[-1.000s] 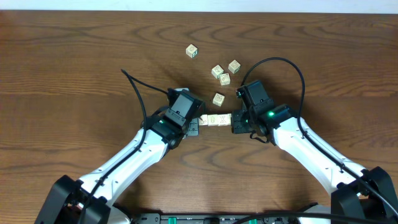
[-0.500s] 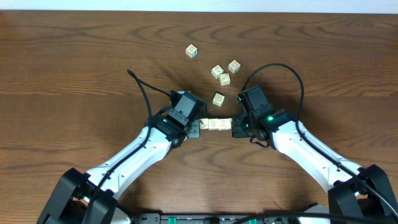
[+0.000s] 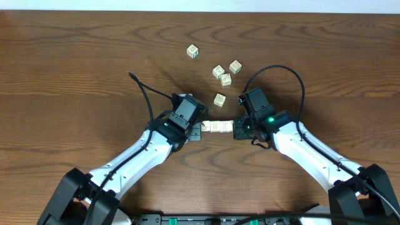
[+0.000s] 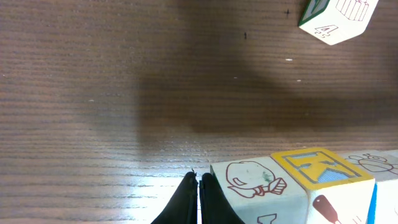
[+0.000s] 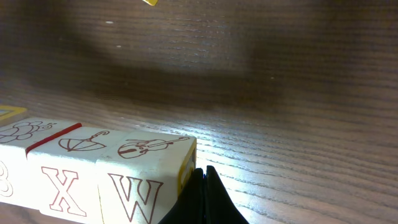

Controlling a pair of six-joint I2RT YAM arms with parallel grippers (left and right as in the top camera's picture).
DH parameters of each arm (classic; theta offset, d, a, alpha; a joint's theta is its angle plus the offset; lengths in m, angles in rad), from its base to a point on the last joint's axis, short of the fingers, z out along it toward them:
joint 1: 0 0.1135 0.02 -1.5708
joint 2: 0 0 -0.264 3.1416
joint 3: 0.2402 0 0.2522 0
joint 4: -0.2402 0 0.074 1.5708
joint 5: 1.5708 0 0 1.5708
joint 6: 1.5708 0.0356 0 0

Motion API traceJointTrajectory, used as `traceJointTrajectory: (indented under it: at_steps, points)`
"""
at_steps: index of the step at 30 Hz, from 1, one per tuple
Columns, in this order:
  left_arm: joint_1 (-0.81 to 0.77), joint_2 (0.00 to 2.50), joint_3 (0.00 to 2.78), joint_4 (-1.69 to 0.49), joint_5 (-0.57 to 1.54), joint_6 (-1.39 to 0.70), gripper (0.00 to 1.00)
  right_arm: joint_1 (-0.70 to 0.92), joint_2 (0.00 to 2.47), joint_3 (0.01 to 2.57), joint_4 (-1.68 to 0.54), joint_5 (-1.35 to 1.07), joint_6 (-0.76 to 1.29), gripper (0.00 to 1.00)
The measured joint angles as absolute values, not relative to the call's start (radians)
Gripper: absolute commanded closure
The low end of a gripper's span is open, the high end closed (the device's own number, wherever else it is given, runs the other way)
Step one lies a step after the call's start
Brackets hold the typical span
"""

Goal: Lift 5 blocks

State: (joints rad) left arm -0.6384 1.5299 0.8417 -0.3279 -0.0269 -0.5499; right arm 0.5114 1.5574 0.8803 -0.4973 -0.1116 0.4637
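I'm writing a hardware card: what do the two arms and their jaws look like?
Both arms have white, rounded links, the left arm and right arm, with black joints, bases and boxy black wrist units. A black cable loops off each wrist. A green light glows on the right wrist. The jaws are black, tapering to slim tips.

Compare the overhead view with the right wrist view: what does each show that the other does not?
Only overhead: the left arm and five whole loose blocks. Only right wrist: the prints W, X, umbrella, violin. Both: the row of blocks, the wooden table, the shut right tool.
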Motion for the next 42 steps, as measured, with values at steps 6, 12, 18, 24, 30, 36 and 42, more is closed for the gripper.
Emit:
traceJointTrajectory:
  at_steps: [6,12,18,24,30,36,42]
  points:
    - [-0.638,1.53,0.822,-0.288,-0.025,-0.553,0.93,0.511,1.558,0.88,-0.497,-0.101,0.464,0.99]
    - [-0.64,1.53,0.813,-0.279,-0.019,-0.556,0.93,0.511,1.56,0.879,-0.498,-0.101,0.463,0.99]
    - [-0.64,1.53,0.813,-0.279,-0.019,-0.556,0.93,0.511,1.561,0.873,-0.49,-0.101,0.463,0.99]
    - [-0.64,1.535,0.806,-0.27,-0.02,-0.557,0.93,0.511,1.561,0.849,-0.453,-0.104,0.464,0.99]
    - [-0.64,1.566,0.806,-0.258,-0.006,-0.557,0.93,0.511,1.561,0.818,-0.423,-0.102,0.472,0.99]
    - [-0.64,1.577,0.806,-0.241,-0.003,-0.557,0.93,0.511,1.563,0.814,-0.421,-0.094,0.482,0.99]
    - [-0.64,1.578,0.806,-0.239,-0.003,-0.556,0.93,0.511,1.566,0.814,-0.42,-0.092,0.486,0.99]
